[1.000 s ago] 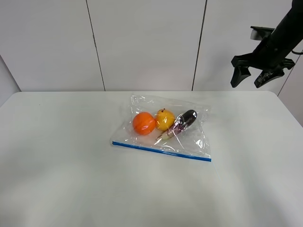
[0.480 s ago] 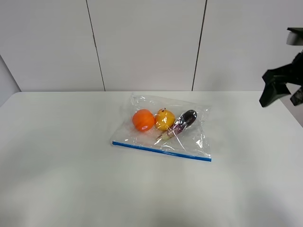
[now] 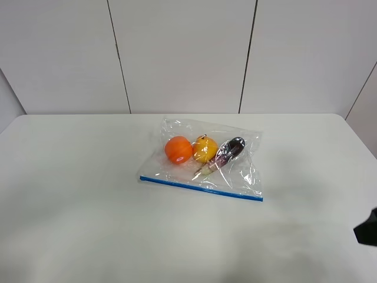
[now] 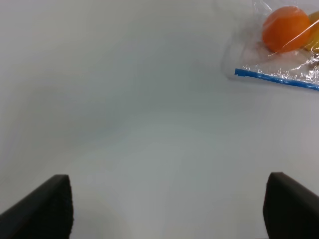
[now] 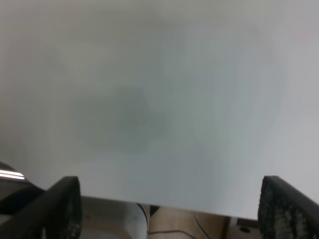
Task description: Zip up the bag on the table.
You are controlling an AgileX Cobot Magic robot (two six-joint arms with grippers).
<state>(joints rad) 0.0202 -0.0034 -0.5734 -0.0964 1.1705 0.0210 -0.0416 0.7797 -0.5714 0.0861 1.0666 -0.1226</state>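
The clear crinkly plastic zip bag (image 3: 203, 159) lies flat near the middle of the large plain white matte table (image 3: 76, 206), a bit toward the far edge, blue seal strip (image 3: 200, 188) along its near side. Inside: a round orange fruit (image 3: 178, 151), a yellow fruit (image 3: 205, 148) touching it, and a dark purple eggplant-shaped piece (image 3: 230, 150) just beside that.

The left gripper (image 4: 164, 209) stands wide open, holding nothing, over bare table well apart from the bag's left corner. The right gripper (image 5: 169, 211) is also spread wide and empty, out by the table's right-hand near edge; from overhead only a dark bit shows at the frame's right border.

Risks, as I judge them:
- Thin film on a smooth top: one claw pushing the strip will likely slide the whole bag unless the other pins it.
- The fruits bulge close behind the strip, so a low approach may nudge them and roll the bag or buckle the seal.
- A pinch may catch only one layer, or skip a stretch and leave a gap.
- Whether the seal is already partly shut I cannot tell.

Room: plenty of bare table on all sides of the bag but the far one, widest in front and to the left. The right claw sits nearly over the table rim, so it needs to come inward first.
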